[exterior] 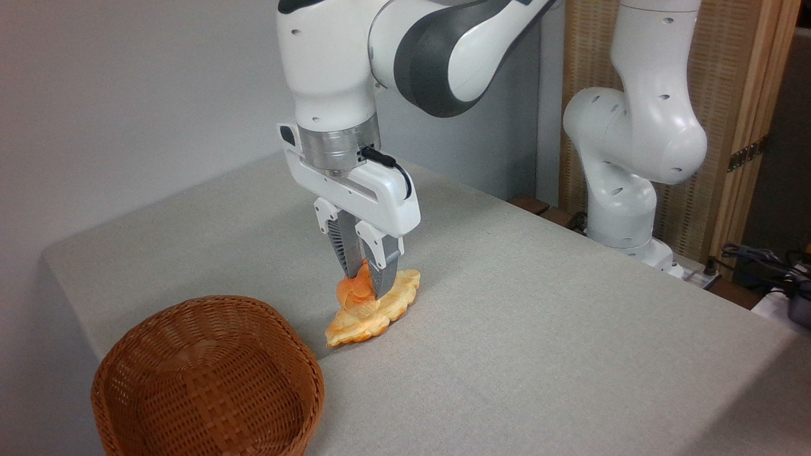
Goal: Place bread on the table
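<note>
The gripper [365, 278] is clamped on the bread [355, 292], which sits atop a flat pastry [393, 304] on the grey counter [538, 329], at two o'clock from the wicker basket [209, 373].

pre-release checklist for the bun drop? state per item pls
1. End effector closed on the bread: ok, its fingers pinch the bun from both sides.
2. Bread low enough to release: ok, this view shows it resting on the flat pastry.
3. Bare table under the bread: not ok, the flat pastry lies right beneath and behind it.
4. Bread out of the basket: ok, the basket sits apart at front left and looks empty.
5. Free table nearby for placing: ok, open surface to the right of the pastry.
</note>
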Available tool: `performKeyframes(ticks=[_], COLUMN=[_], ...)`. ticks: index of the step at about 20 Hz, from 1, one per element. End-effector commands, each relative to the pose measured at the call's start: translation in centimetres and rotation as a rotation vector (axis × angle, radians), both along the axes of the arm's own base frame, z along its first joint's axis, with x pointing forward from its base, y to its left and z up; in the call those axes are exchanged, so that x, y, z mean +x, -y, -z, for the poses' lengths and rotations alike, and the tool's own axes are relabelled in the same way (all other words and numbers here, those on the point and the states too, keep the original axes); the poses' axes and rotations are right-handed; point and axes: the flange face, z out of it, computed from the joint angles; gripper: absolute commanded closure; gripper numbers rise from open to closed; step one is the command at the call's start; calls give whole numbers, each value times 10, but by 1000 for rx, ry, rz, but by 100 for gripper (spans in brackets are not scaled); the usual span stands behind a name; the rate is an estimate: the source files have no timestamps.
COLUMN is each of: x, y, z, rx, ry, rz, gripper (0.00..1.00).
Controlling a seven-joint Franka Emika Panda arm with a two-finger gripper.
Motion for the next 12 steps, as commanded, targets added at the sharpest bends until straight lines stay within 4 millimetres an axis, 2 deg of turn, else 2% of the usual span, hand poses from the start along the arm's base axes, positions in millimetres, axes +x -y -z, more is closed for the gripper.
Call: performKeyframes(ticks=[1,5,7,9,12], x=[-3,-1,1,10,16], y=[12,12,12,4,3], z=[9,8,0,-30,-50], rx=[15,14,12,4,1], ry=[-26,-19,1,60,103], rz=[39,39,40,24,20], gripper=[0,0,0,0,0])
